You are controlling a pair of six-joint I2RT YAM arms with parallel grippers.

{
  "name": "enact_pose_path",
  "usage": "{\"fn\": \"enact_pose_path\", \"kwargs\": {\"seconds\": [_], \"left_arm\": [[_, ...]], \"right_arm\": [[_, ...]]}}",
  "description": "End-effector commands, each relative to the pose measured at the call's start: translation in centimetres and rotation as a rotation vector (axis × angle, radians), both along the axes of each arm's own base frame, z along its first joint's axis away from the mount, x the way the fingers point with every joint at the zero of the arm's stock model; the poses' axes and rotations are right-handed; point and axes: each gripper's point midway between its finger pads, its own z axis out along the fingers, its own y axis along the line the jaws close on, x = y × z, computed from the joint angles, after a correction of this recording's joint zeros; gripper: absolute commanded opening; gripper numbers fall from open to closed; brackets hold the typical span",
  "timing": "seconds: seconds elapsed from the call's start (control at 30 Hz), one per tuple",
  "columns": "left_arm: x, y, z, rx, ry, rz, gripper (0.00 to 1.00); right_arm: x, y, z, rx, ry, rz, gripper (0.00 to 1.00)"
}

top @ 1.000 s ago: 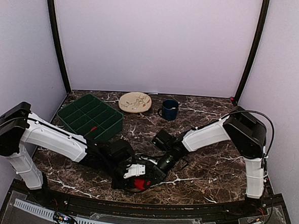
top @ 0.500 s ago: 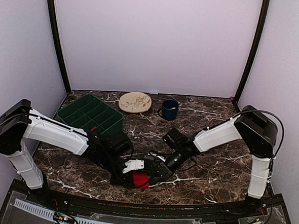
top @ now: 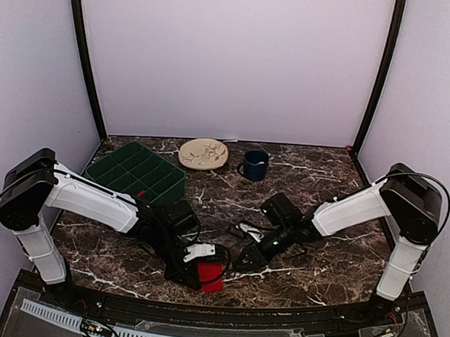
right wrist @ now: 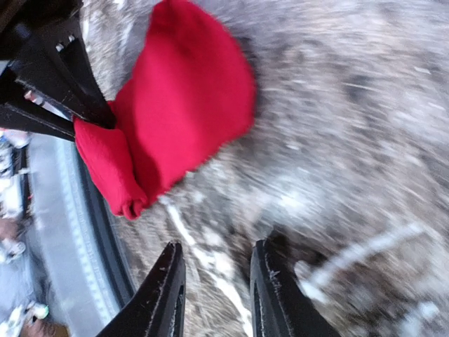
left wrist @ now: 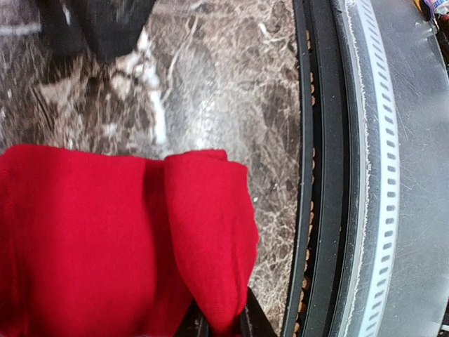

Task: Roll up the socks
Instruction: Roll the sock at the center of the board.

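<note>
The red socks (top: 210, 274) lie bundled near the table's front edge, at the centre. My left gripper (top: 200, 268) is shut on a fold of them; in the left wrist view the red fabric (left wrist: 126, 232) fills the lower left, pinched between the black fingertips (left wrist: 251, 321) at the bottom. No white band shows. My right gripper (top: 244, 263) stands open just right of the bundle, apart from it. In the right wrist view the socks (right wrist: 186, 98) lie beyond the right gripper (right wrist: 217, 270), whose jaws hold nothing.
A green compartment tray (top: 137, 175) sits at the back left, a round patterned plate (top: 204, 153) and a dark blue mug (top: 255, 164) at the back centre. The black front rail (left wrist: 323, 175) runs close beside the socks.
My right gripper has let go of the socks, opened, and drawn back to the right. The left gripper kept its hold and the red bundle shifted slightly toward the front edge.
</note>
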Motion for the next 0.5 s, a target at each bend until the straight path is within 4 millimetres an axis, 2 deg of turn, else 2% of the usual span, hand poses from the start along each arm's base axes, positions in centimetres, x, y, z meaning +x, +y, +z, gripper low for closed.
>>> {"fn": "enact_pose_path", "kwargs": {"seconds": [0.0, 0.1, 0.2, 0.3, 0.47], "left_arm": [[-0.5, 0.3, -0.1, 0.024, 0.120, 0.027, 0.13], [-0.4, 0.3, -0.3, 0.020, 0.174, 0.048, 0.13], [-0.4, 0.4, -0.4, 0.016, 0.219, 0.054, 0.12], [-0.8, 0.3, -0.3, 0.014, 0.269, 0.046, 0.12], [-1.0, 0.4, -0.2, 0.027, 0.335, 0.032, 0.12]], "right_arm": [[2.7, -1.2, 0.2, -0.036, -0.181, -0.108, 0.30], [3.5, -2.2, 0.7, -0.057, -0.282, -0.154, 0.29], [3.2, -2.5, 1.4, -0.072, -0.394, -0.148, 0.29], [2.1, -1.9, 2.6, -0.077, -0.518, -0.098, 0.29], [-0.4, -0.4, 3.5, -0.090, -0.664, -0.001, 0.32]]}}
